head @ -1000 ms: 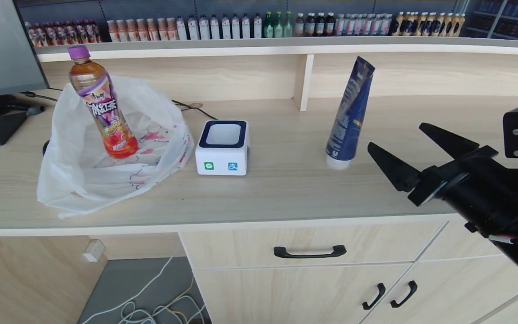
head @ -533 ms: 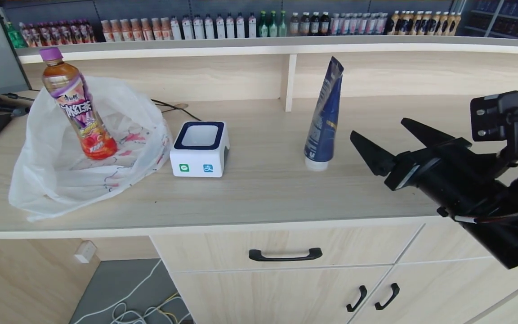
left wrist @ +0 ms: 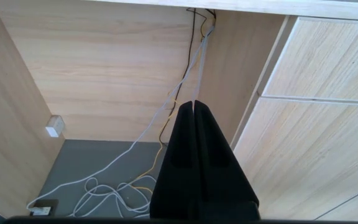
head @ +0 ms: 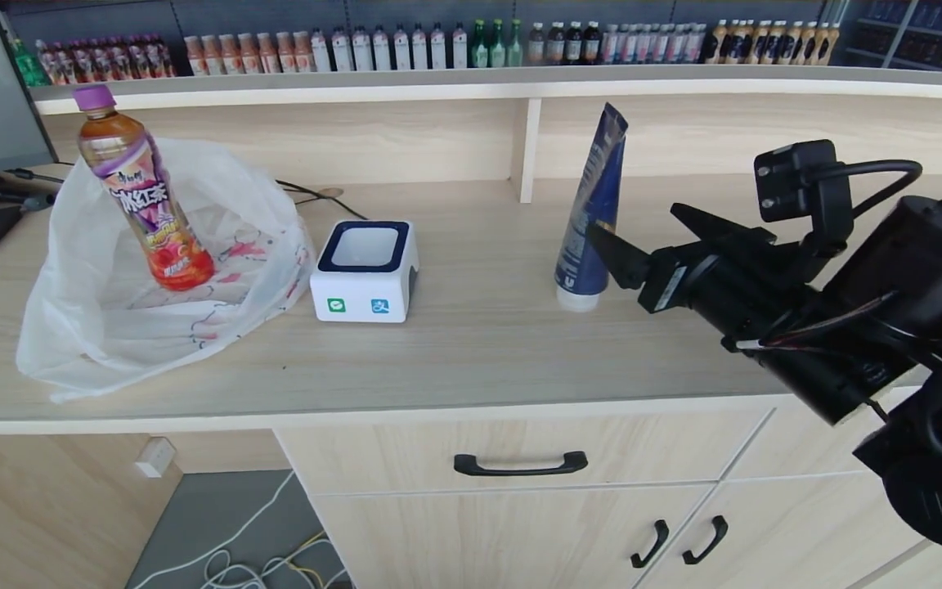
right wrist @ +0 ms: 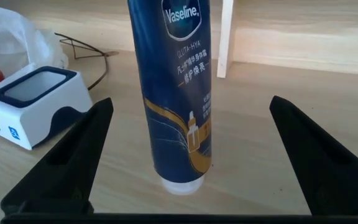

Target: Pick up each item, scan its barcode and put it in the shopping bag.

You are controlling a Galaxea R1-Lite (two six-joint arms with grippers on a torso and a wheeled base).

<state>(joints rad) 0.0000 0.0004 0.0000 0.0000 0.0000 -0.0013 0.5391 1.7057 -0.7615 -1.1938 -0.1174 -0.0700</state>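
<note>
Facing blue tube (head: 599, 176) w/ gold-printed label: R gripper (head: 631, 219) spread wide; L gripper (left wrist: 193, 107) closed.

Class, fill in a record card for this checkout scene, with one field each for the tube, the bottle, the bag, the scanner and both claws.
tube: blue tube stands on its cap on the counter, to the right of the scanner
bottle: bottle stands upright in the bag
bag: white shopping bag, open, at the left of the counter
scanner: white scanner sits between the bag and the tube
right claw: right claw is open and pointed at the tube, not gripping it
left claw: left claw is shut and sits below counter level
</note>
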